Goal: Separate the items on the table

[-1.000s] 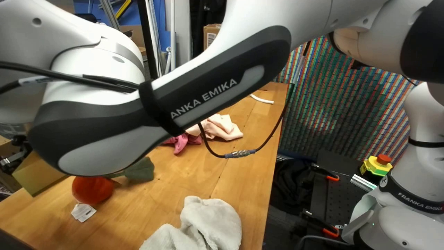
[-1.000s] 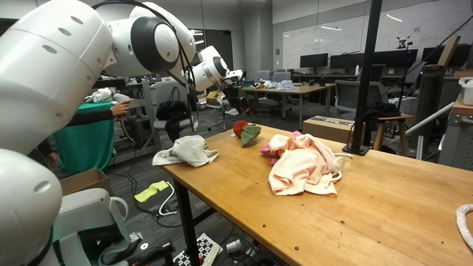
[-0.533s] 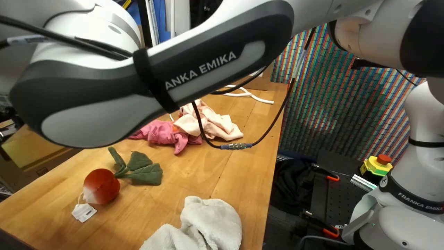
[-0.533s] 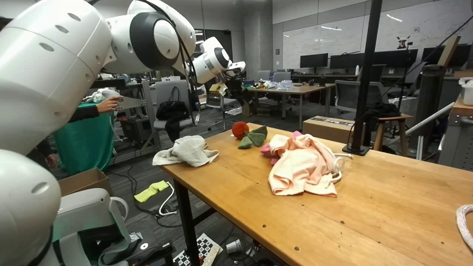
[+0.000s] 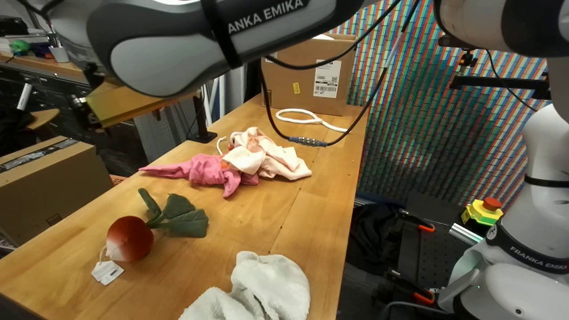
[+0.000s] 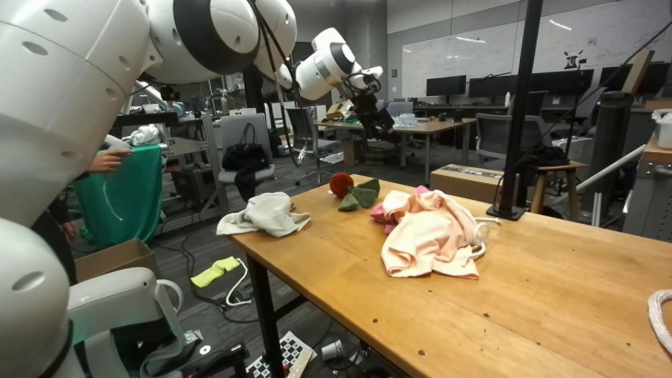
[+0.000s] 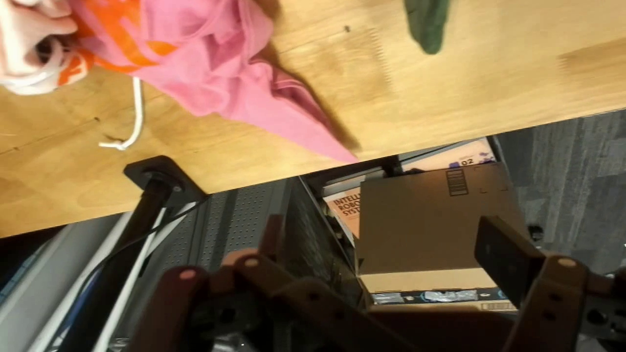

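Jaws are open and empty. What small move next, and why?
I'd likely ease the jaws in over the pointed end of the pink cloth: they show open beyond the edge of the table, and that end points away from the peach cloth, which the pink one touches. The toy and towel already lie apart.

Pink cloth (image 7: 205, 63) is nearest the hand (image 7: 386, 244), bunched, pointy end aimed its way. Peach cloth (image 6: 428, 236) sits crumpled against the pink one, further from the hand. Red plush radish (image 5: 131, 237) lies sideways, leaves splayed, clear of the hand; whitish towel (image 5: 271, 282) is heaped well away from the hand.
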`<state>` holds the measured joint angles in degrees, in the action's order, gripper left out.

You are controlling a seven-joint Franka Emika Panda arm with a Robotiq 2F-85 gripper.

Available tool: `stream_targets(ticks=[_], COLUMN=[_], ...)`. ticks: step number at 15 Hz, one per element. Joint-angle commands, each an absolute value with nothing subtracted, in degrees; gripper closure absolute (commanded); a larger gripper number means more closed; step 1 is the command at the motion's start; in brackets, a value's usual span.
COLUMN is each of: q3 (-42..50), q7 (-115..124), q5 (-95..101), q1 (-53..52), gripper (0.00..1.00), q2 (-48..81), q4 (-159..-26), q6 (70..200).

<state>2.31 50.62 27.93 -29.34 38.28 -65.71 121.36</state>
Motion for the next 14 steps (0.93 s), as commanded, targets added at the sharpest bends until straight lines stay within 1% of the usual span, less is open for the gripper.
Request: stream_targets(ticks=[1,4,10,14], q3=[2.17,1.85,-0.96,-2.04], q7=[47.24,45.05,35.26,26.48], q5=[26.43,24.81,18.92,17.69], q1=[-25.43,-22.32,-17.03,-14.61], gripper=[0.00,0.00,0.00,0.00], q2=[30.26,25.70,18.50,16.84], q4=[-75.63,-82.66,-94.35,-99.09], q6=[120.68,119.62,112.49,111.30])
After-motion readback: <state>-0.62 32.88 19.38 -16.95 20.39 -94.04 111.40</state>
